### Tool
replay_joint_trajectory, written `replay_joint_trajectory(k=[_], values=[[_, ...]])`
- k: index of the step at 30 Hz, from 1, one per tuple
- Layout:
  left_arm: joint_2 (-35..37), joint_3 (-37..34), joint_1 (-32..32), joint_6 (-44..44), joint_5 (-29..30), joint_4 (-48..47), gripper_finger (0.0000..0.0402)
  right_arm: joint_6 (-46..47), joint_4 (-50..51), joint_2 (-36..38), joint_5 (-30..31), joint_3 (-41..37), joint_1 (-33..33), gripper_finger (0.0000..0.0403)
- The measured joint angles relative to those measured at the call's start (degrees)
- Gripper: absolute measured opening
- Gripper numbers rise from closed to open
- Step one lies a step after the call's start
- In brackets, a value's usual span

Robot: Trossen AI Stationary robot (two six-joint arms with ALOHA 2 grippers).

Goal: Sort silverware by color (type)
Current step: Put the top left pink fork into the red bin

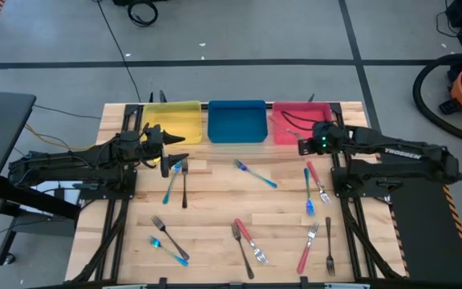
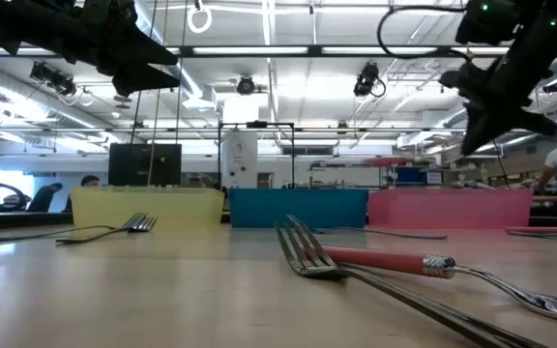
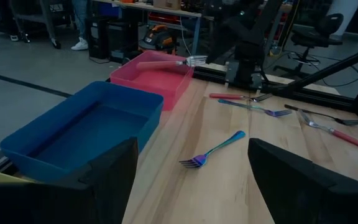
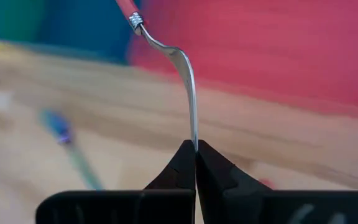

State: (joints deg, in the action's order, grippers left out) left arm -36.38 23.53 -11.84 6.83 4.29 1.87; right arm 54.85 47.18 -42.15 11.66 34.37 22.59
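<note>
My right gripper (image 4: 196, 149) pinches a red-handled fork (image 4: 173, 56) by its tine tips at the pink bin (image 1: 295, 122); that thin hold could slip, dropping it short.

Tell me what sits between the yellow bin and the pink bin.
The blue bin sits between the yellow bin and the pink bin, all three in a row; the high view shows this plainly.
</note>
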Motion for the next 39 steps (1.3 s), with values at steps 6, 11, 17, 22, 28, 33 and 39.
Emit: replay_joint_trajectory(k=[6, 11, 17, 22, 28, 33, 39], values=[[0.0, 0.0, 0.0, 0.02, 0.02, 0.02, 0.0306, -4.22, 4.17, 1.23, 1.79, 0.0, 6.28, 0.0004], [0.0, 0.0, 0.0, -0.02, 0.02, 0.02, 0.0306, -8.62, 5.51, 1.22, 0.42, 0.0, 12.43, 0.0004], [0.0, 0.0, 0.0, -0.05, 0.02, 0.04, 0.0306, -13.53, 5.58, -0.89, -5.23, 0.02, 20.67, 0.0004], [0.0, 0.0, 0.01, -0.17, 0.02, 0.04, 0.0306, -18.36, 5.05, -5.63, -7.86, 0.02, 26.35, 0.0004], [0.0, 0.0, 0.0, -0.17, 0.02, 0.04, 0.0306, -22.67, 2.43, -10.1, -7.88, 0.02, 30.61, 0.0004], [0.0, 0.0, 0.0, -0.17, 0.02, 0.04, 0.0306, -25.22, -1.32, -12.79, -10.33, 0.02, 33.53, 0.0006], [0.0, 0.0, 0.0, -0.17, 0.02, 0.04, 0.0306, -28.31, -3.01, -14.01, -10.72, 0.02, 35.55, 0.0021]])
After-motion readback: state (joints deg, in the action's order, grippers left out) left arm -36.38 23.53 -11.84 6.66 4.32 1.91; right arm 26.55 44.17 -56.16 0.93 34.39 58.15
